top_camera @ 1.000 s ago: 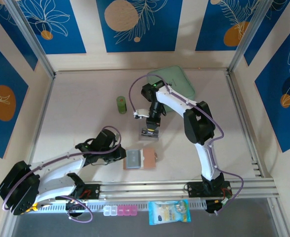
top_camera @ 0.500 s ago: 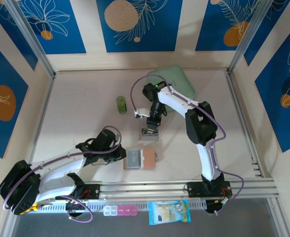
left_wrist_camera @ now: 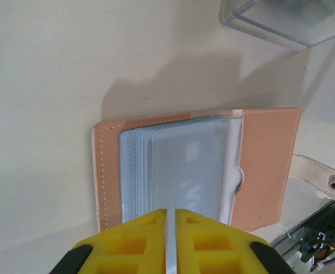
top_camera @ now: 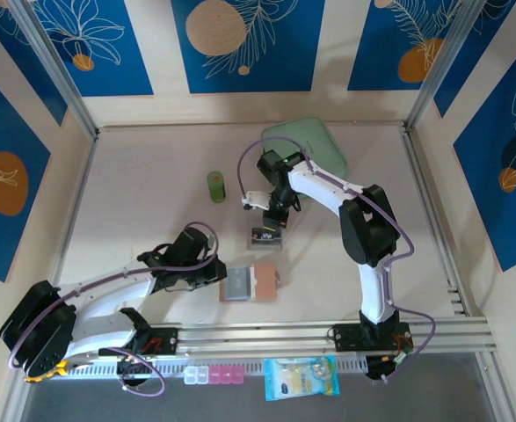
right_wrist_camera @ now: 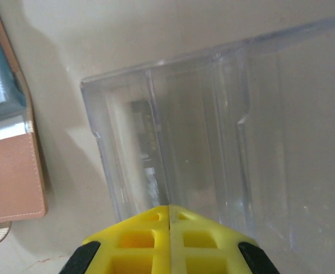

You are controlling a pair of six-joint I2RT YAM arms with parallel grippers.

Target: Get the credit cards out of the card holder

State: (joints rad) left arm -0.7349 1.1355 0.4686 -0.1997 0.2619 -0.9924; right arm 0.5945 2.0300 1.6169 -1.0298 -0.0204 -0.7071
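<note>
The card holder (top_camera: pixel 266 283) lies open near the table's front, tan leather with grey sleeves (left_wrist_camera: pixel 184 171). My left gripper (left_wrist_camera: pixel 171 212) is at its near edge, slightly open at a thin pale sleeve of the holder; it is on the holder's left side (top_camera: pixel 214 272). I cannot tell whether cards sit in the sleeves. A dark credit card (top_camera: pixel 264 235) lies inside the clear plastic box (right_wrist_camera: pixel 213 114), seen blurred through its wall (right_wrist_camera: pixel 147 142). My right gripper (right_wrist_camera: pixel 169 208) hangs shut and empty just above that box (top_camera: pixel 272 220). The holder's corner (right_wrist_camera: pixel 10 177) lies left of the box.
A mint-green zip case (top_camera: pixel 315 145) lies at the back behind the right arm. A small green cylinder (top_camera: pixel 216 186) stands left of centre. The clear box's corner (left_wrist_camera: pixel 281 20) lies just beyond the holder. A printed packet (top_camera: pixel 300 378) and small pill boxes (top_camera: pixel 212 376) sit below the front rail.
My right gripper has barely moved and is still over the clear box. The left gripper and the card holder have stayed where they were.
</note>
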